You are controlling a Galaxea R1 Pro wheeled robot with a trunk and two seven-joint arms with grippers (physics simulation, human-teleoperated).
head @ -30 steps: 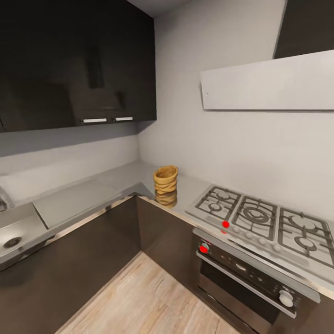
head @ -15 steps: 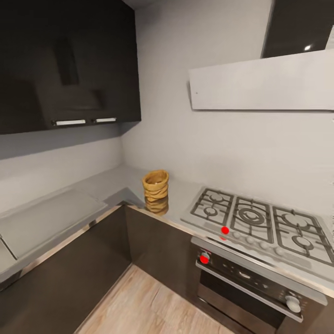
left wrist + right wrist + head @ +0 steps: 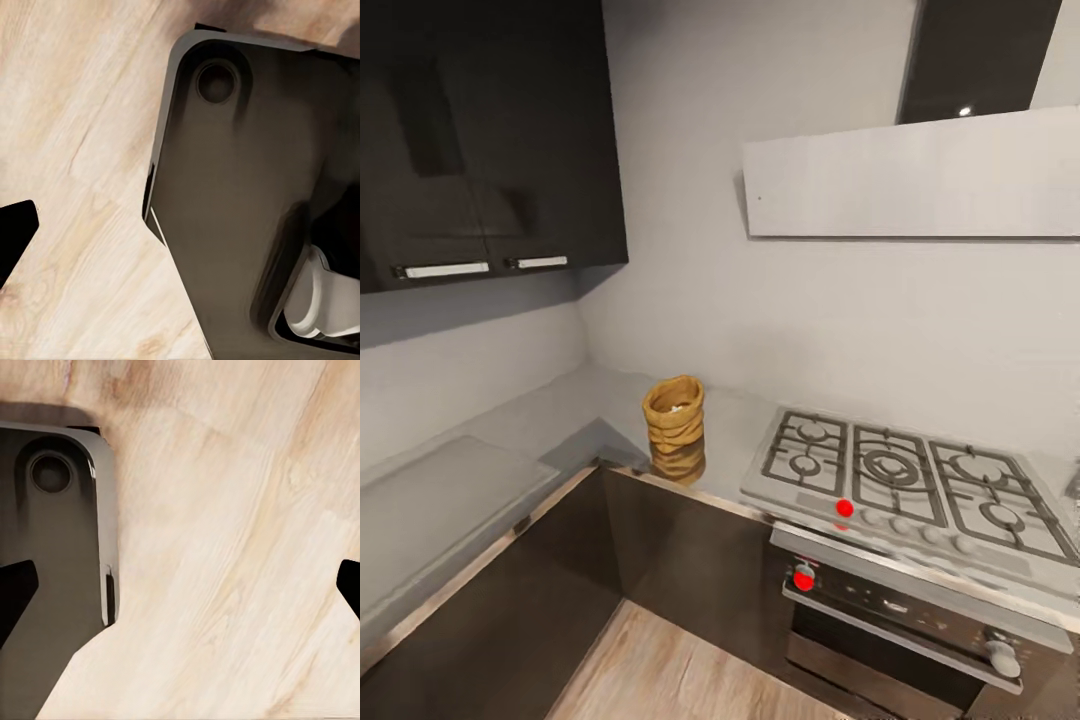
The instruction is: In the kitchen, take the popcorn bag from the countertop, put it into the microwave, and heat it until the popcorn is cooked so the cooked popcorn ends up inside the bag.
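- Fingers of the right gripper [image 3: 180, 585] show as two dark tips at opposite edges of the right wrist view, spread wide and holding nothing.
- Left gripper: one dark fingertip [image 3: 15, 229] is in sight, so I cannot tell whether that pair is spread or closed.
- Beneath both sets of fingers lies pale wooden floor [image 3: 240, 547], with the robot's dark base [image 3: 240, 195] beside them.
- Well ahead of the fingers, the popcorn bag [image 3: 675, 428] stands upright on the grey countertop [image 3: 570, 410], close to its front edge at the inner corner.
- Pale popcorn [image 3: 677, 407] is just visible in the bag's open mouth.
- Beside the bag, apart from it, sits the gas hob [image 3: 900, 480], with a built-in oven [image 3: 900, 620] below.
- Farther up, dark wall cabinets [image 3: 490, 140] and a pale extractor hood [image 3: 910, 180] hang on the wall.
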